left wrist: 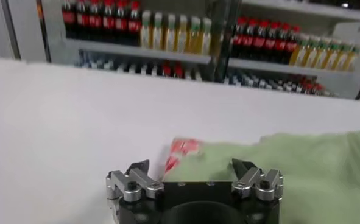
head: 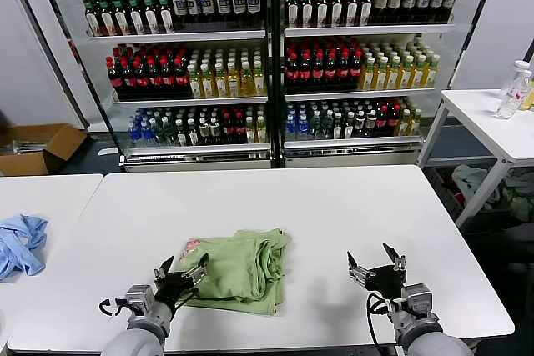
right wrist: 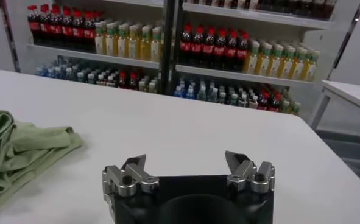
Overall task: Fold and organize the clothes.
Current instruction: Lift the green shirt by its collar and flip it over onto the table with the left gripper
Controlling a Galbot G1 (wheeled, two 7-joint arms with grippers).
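The light green polo shirt [head: 242,268] lies folded into a rough bundle on the white table [head: 334,206], near its front edge, with a bit of pink-and-white print [head: 192,248] at its left corner. My left gripper [head: 180,273] is open, at the shirt's left edge, holding nothing. In the left wrist view the shirt [left wrist: 301,176] and the print [left wrist: 181,151] lie just past the left gripper [left wrist: 190,165]. My right gripper [head: 373,263] is open and empty over bare table, to the right of the shirt. In the right wrist view the right gripper [right wrist: 184,162] is over bare table with the shirt [right wrist: 15,152] off to one side.
A light blue garment [head: 21,243] lies on a second white table [head: 50,198] to the left. Drink shelves [head: 267,64] stand behind. A side table [head: 492,122] with a bottle [head: 513,89] stands at the right, a cardboard box [head: 37,147] on the floor at the left.
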